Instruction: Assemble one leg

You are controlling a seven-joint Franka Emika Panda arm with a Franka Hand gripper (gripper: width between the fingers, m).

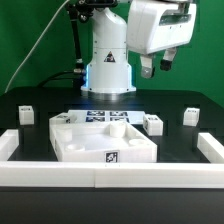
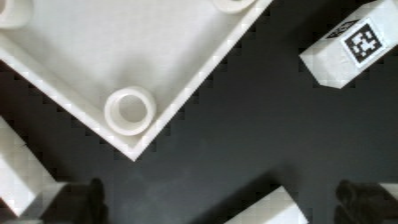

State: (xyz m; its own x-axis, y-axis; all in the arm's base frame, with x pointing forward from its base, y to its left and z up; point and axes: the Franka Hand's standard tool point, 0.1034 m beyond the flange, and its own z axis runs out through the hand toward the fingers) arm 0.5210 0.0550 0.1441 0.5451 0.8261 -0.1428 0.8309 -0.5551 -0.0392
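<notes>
The leg (image 1: 153, 123) lay on its side on the desk (image 1: 30, 150), just beside the white panel (image 1: 105, 145) on the side toward the desk's edge at the exterior view's right, about midway between the front and back edges. In the wrist view it (image 2: 350, 50) sat apart from the panel's corner (image 2: 107, 60) and its round socket (image 2: 130, 105). It looked like a small block of hard plastic: light, stiff, not fragile, but smooth enough to slip or turn if nudged. The best hold was probably across two opposite flat sides, low enough to keep it square, with the tag (image 2: 361, 42) left uncovered. The gripper (image 1: 158, 68) hung high above that side of the desk, well clear of everything. Its fingers (image 2: 63, 203) were spread wide apart with the end of another white block on the desk in view between them, holding nothing and touching nothing.
</notes>
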